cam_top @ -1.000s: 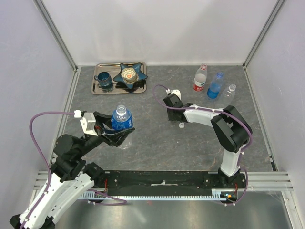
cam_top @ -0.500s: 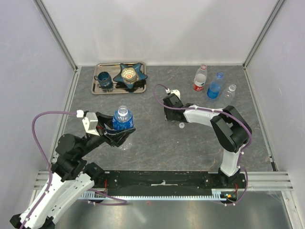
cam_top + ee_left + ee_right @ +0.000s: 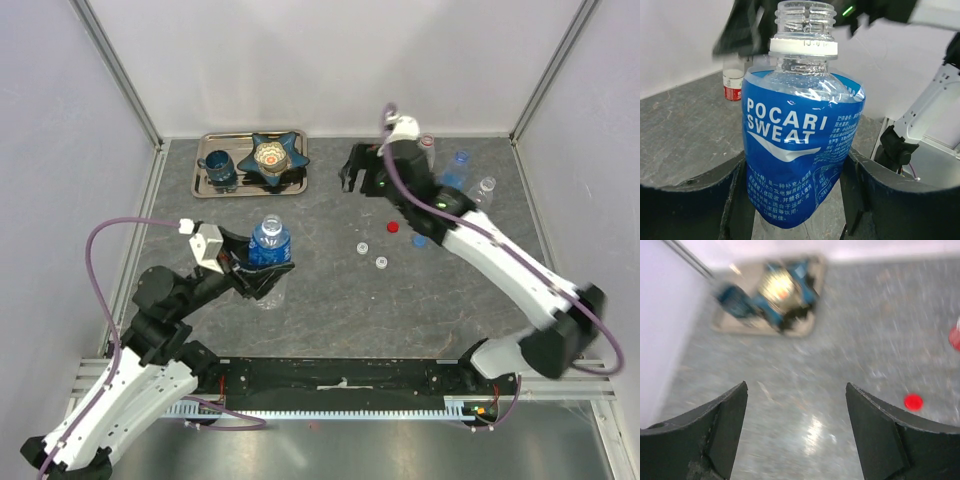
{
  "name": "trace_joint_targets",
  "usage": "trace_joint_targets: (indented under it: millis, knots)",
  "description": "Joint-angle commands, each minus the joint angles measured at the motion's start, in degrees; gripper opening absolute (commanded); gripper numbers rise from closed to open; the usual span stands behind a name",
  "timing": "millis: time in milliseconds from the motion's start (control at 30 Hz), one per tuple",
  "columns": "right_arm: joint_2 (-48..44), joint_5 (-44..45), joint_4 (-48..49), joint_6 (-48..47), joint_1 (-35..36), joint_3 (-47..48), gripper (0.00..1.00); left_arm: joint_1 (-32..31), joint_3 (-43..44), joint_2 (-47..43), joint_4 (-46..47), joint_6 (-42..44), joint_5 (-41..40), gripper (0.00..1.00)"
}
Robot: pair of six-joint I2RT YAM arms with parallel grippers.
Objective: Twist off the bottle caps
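The left claw (image 3: pixel 795 200) grips the capless bottle (image 3: pixel 800 125), the right claw (image 3: pixel 796 430) gapes empty; squeezing or tilting may spill it.

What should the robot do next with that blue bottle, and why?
Probably the left hand should pass the Pocari Sweat bottle to the right hand: its neck is bare, and a red cap, a blue cap and two white caps lie loose on the table.
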Motion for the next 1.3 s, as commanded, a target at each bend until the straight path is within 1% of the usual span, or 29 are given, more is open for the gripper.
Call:
trace_joint_targets:
  millis: [0,33,67,133,167,200,267,300,367,533,733,833,867,933,967,1033,1100,1133,1167,1200,1233,1267]
  knots:
    - [-12.73,-4.21,0.4,-0.63,1.07,2.46,0.87,0.22,1.16,6.85,7.5,-1.55,5.45,0.28]
    - [-14.33,-7.45,1.28,-0.11,1.24,1.84,0.88,0.22,1.43,8.6,8.38,-1.98,6.86,0.28]
    - [-15.82,-9.22,3.37,0.42,1.33,1.14,0.88,0.22,1.86,12.62,9.09,-2.25,8.27,0.29]
    - [-20.13,-11.52,4.88,1.3,1.51,-1.32,0.9,0.22,3.44,16.95,10.75,-2.25,12.49,0.29]
    - [-21.01,-14.92,5.24,1.56,1.6,-1.68,0.91,0.22,5.36,19.58,10.59,-2.08,13.55,0.29]
    - [-22.15,-16.17,4.98,1.39,1.68,-1.85,0.91,0.22,6.43,23.61,10.42,-2.08,16.08,0.29]
    - [-22.6,-19.51,3.06,0.61,2.04,-1.68,0.91,0.05,8.36,27.15,11.03,-2.42,18.21,0.29]
    - [-22.69,-19.44,2.09,-0.01,2.21,-1.33,0.91,0.05,9.76,29.52,11.55,-2.78,19.17,0.29]
    - [-22.87,-18.91,0.85,-1.67,3.18,-2.55,0.9,-0.21,10.39,31.03,13.65,-3.04,19.45,0.29]
    - [-21.38,-16.63,0.23,-3.09,7.56,-4.67,0.88,-1.0,11.71,35.24,14.11,-3.22,20.06,0.29]
    - [-20.06,-16.62,1.46,-3.7,10.47,-5.11,0.81,-2.59,12.15,35.52,12.35,-1.64,19.1,0.29]
    - [-19.62,-16.62,1.55,-3.88,11.18,-4.93,0.75,-2.68,12.33,35.25,11.29,-0.85,18.74,0.29]
    - [-19.44,-16.62,1.55,-3.88,11.26,-5.1,0.7,-2.68,12.24,35.17,11.21,-0.67,18.66,0.29]
    - [-19.35,-16.62,1.55,-3.71,11.44,-5.28,0.64,-2.68,12.15,34.9,11.12,-0.32,18.31,0.29]
    - [-19.27,-16.8,1.55,-3.53,11.53,-5.72,0.58,-2.68,12.06,34.64,11.12,-0.06,18.13,0.29]
    - [-19.35,-16.98,1.55,-3.27,11.7,-6.07,0.51,-2.68,11.89,34.2,11.03,0.29,17.6,0.29]
    - [-19.88,-16.71,1.55,-3.09,11.71,-6.6,0.41,-2.68,11.98,33.94,10.59,0.38,16.29,0.3]
    - [-20.14,-16.62,1.55,-3.18,11.79,-6.77,0.37,-2.68,11.98,33.67,10.24,0.56,15.67,0.34]
    - [-20.58,-16.62,1.2,-3.09,11.71,-6.69,0.3,-2.68,12.15,33.41,9.37,0.65,14.88,0.36]
    - [-20.76,-15.23,0.85,-3.09,11.79,-6.51,0.25,-2.68,12.33,33.15,8.92,0.73,13.22,0.38]
    - [-20.85,-14.61,0.5,-3.18,11.71,-6.16,0.22,-2.68,12.41,32.88,8.31,0.91,12.34,0.46]
    - [-21.2,-13.91,-0.64,-3.35,11.71,-5.29,0.13,-2.68,12.76,32.71,7.09,0.91,11.37,0.48]
